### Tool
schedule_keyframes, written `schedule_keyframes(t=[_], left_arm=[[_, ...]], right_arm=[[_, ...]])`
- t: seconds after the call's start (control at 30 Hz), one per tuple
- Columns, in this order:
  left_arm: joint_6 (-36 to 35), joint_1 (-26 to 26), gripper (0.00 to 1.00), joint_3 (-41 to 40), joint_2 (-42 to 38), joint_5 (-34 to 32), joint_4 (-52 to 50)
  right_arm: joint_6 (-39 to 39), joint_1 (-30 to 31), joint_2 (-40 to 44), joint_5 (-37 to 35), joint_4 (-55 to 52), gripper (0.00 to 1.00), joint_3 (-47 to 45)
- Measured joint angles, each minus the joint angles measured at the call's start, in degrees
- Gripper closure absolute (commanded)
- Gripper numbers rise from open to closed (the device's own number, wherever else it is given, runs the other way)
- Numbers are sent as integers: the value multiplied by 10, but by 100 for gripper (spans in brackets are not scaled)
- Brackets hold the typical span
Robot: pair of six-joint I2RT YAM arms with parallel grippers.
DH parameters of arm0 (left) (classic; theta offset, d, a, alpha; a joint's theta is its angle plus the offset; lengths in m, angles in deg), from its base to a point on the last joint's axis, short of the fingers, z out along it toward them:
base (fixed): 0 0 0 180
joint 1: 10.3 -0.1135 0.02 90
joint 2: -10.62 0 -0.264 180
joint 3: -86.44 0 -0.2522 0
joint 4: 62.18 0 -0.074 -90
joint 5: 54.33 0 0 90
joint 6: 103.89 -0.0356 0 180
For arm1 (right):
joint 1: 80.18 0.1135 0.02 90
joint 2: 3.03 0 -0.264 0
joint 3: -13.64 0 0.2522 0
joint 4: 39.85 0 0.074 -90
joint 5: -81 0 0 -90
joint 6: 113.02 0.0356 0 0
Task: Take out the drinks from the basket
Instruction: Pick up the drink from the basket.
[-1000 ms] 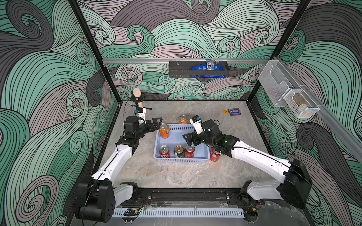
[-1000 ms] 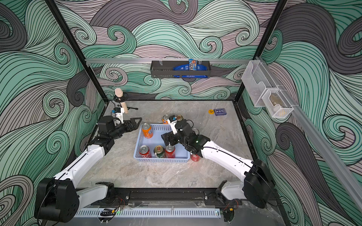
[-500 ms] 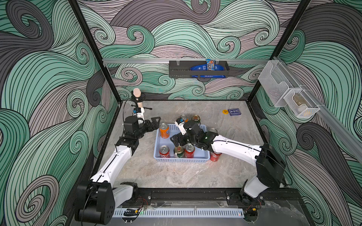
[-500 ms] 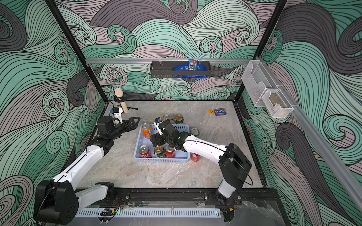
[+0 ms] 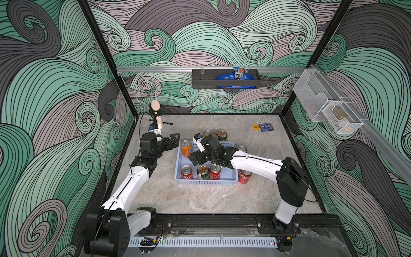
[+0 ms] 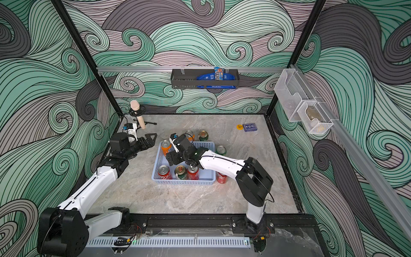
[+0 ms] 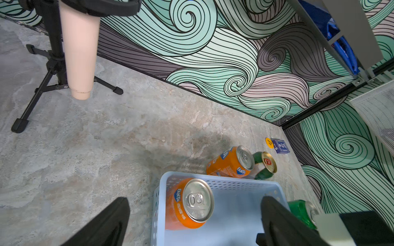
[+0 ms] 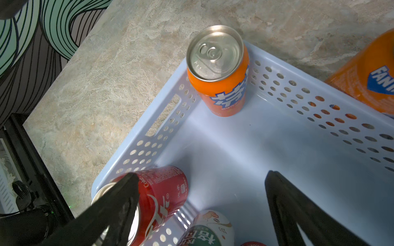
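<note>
Right gripper (image 8: 200,175), spread and empty, is hovering over the basket (image 5: 204,182) holding an orange can (image 5: 186,148), two red cans (image 5: 186,172) and a green-and-cream can (image 5: 203,172).

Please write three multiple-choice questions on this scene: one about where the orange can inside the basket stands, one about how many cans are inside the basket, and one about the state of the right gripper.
1. Where in the basket does the orange can stand?
A) far left corner
B) middle
C) near right corner

2. How many cans are inside the basket?
A) two
B) four
C) six

3. The right gripper is
A) shut on a can
B) open and empty
C) shut on the basket's rim

Answers:
1 A: both top views show it in that corner.
2 B: the orange can, plus a red can, a green-and-cream can and another red can in the near row.
3 B: its jaws stand apart, with nothing held between them.
</note>
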Motion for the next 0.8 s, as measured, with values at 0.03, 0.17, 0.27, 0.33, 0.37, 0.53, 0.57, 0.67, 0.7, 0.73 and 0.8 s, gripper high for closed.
schedule_keyframes(t=[0.03, 0.17, 0.27, 0.33, 0.37, 0.53, 0.57, 0.67, 0.7, 0.73, 0.8], left_arm=[[0, 0, 1, 0, 0, -2, -2], [1, -1, 1, 0, 1, -9, -9], [1, -3, 1, 0, 2, -14, -17], [2, -3, 1, 0, 2, -15, -18], [2, -3, 1, 0, 2, -16, -19], [2, -4, 1, 0, 1, -26, -19], [2, -5, 1, 0, 0, -28, -19], [3, -7, 1, 0, -5, -38, -19], [3, -7, 1, 0, -8, -41, -19], [3, -9, 1, 0, -10, -42, -19], [4, -14, 1, 0, -12, -45, -19]], right_arm=[[1, 0, -4, 0, -2, 8, 7], [3, 3, -29, -3, -10, 8, 42], [4, 7, -41, -6, -18, 7, 55], [7, 9, -47, -10, -23, 6, 60], [9, 10, -52, -15, -26, 6, 66], [15, 12, -96, -28, -29, 5, 118], [15, 12, -107, -30, -29, 5, 131], [16, 11, -134, -38, -28, 5, 160], [17, 10, -141, -42, -28, 5, 165], [18, 10, -146, -45, -28, 5, 171], [19, 8, -156, -47, -29, 5, 180]])
